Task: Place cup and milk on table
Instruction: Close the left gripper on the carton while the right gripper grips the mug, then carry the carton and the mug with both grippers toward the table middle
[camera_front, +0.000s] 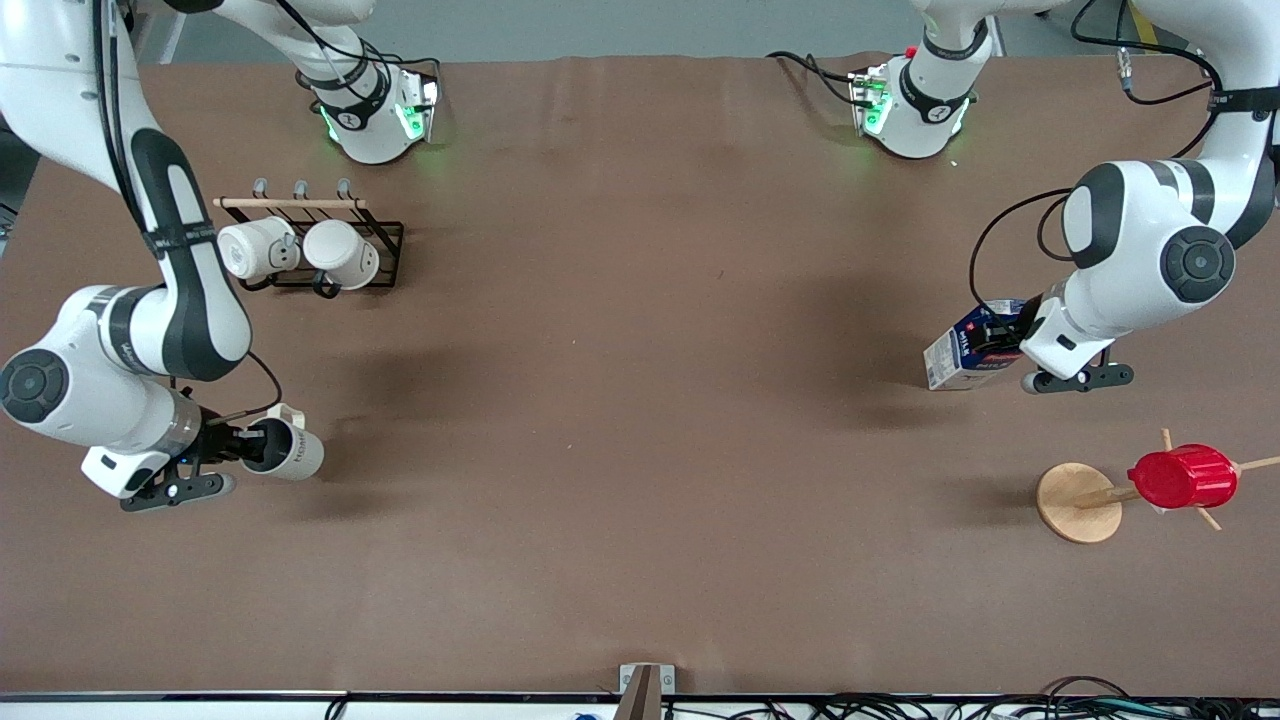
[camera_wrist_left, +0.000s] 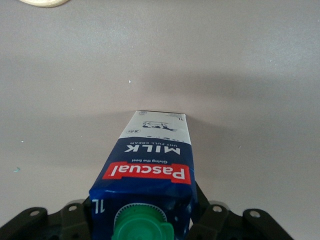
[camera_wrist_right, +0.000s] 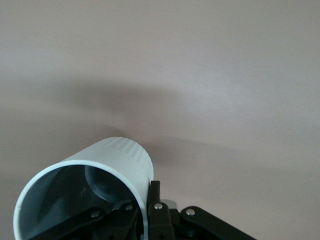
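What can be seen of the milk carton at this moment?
The milk carton is dark blue and white cardboard with a red Pascual label, MILK lettering and a round green cap. The left gripper is shut on its top end, holding it upright on the table toward the left arm's end.

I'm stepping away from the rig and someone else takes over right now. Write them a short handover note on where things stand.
Left gripper: shut on the milk, standing upright on the table at the left arm's end.
Right gripper: shut on the rim of the cup, carried upright over the table at the right arm's end.
Done: the cup is picked up; the milk is gripped but not yet lifted.
Left: set the cup and the milk upright on the table, then release.
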